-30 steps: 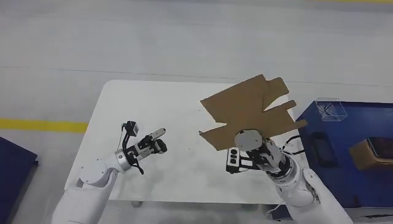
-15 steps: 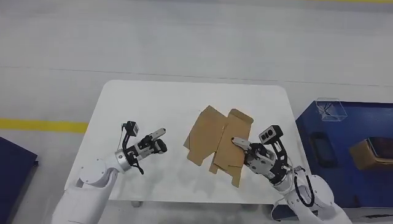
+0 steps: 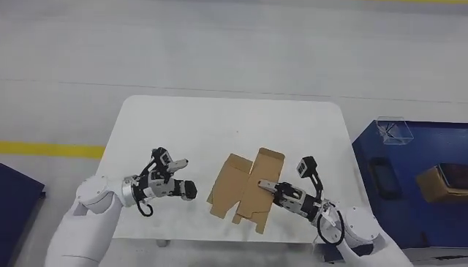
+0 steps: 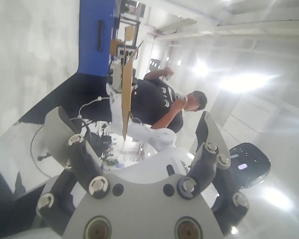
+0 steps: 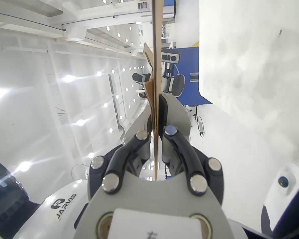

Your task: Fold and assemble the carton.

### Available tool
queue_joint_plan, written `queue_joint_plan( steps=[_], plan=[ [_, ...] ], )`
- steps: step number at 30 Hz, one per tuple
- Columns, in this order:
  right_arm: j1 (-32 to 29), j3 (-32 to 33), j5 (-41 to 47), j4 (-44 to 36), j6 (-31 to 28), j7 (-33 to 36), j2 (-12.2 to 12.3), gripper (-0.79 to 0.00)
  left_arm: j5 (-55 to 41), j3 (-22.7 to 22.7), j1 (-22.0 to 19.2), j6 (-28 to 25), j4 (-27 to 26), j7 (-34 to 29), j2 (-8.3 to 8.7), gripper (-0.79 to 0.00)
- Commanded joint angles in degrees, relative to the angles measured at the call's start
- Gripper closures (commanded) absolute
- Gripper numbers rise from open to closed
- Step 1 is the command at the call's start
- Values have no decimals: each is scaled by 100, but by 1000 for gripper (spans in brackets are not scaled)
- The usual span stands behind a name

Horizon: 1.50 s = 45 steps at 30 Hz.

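Note:
The flattened brown carton [image 3: 238, 190] is held roughly level over the middle of the white table [image 3: 219, 121], near its front edge. My right gripper [image 3: 265, 186] is shut on the carton's right-hand edge. In the right wrist view the carton [image 5: 156, 38] runs edge-on out of the closed right gripper [image 5: 156, 105], parallel to the tabletop with a gap between them. My left gripper [image 3: 184, 179] is just left of the carton, apart from it. In the left wrist view the left gripper [image 4: 132, 120] is open and holds nothing, and the carton [image 4: 126, 95] appears edge-on farther off.
A blue cabinet [image 3: 409, 164] stands right of the table, with a clear plastic box [image 3: 393, 129] and a cardboard box [image 3: 442, 183] on it. The table's back half and left side are bare.
The right gripper has brought the carton down from high at the right to low over the table's middle, shifting leftward. The left arm has turned its wrist and risen a little.

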Motion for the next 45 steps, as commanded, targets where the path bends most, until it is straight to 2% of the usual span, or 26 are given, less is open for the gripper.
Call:
queue_joint_plan(
  steps=[1,5,6,8,9,10,11,12,13,19,22,23,42,45],
  plan=[
    [57,-118,35,50,40,93,-18,0,327,213,20,-24,-144,-47,-2,-785],
    [131,-242,135,137,70,174,-49,0,741,555,13,-166,-242,89,-18,-785],
    [139,-262,132,150,58,181,-54,0,724,636,10,-177,-244,40,-27,-656],
    [141,-302,123,173,38,187,-64,0,658,742,-9,-225,-233,-25,-40,-533],
    [137,-318,111,183,26,179,-68,0,643,784,-10,-272,-230,-24,-45,-446],
    [135,-331,101,188,14,163,-73,0,634,820,-10,-303,-217,1,-49,-416],
    [132,-346,85,196,7,157,-77,0,631,861,-17,-324,-196,38,-55,-246],
    [133,-354,74,205,1,145,-80,0,625,895,-33,-345,-172,66,-60,-40],
    [136,-359,73,208,-6,135,-84,0,583,914,-47,-376,-144,97,-65,0],
    [116,-395,120,191,-107,53,-111,0,236,908,-80,-529,3,154,-75,0],
    [94,-399,-29,212,-56,-206,-121,0,186,910,-100,-513,41,107,-64,0],
    [94,-399,-29,212,-56,-206,-121,-785,179,910,-105,-520,60,106,-61,0],
    [94,-399,-29,212,-56,-206,-121,-785,63,921,-91,-658,164,179,-52,0],
    [49,-312,-107,236,-144,-577,-131,-785,128,911,-21,-788,11,292,-45,0]
  ],
)
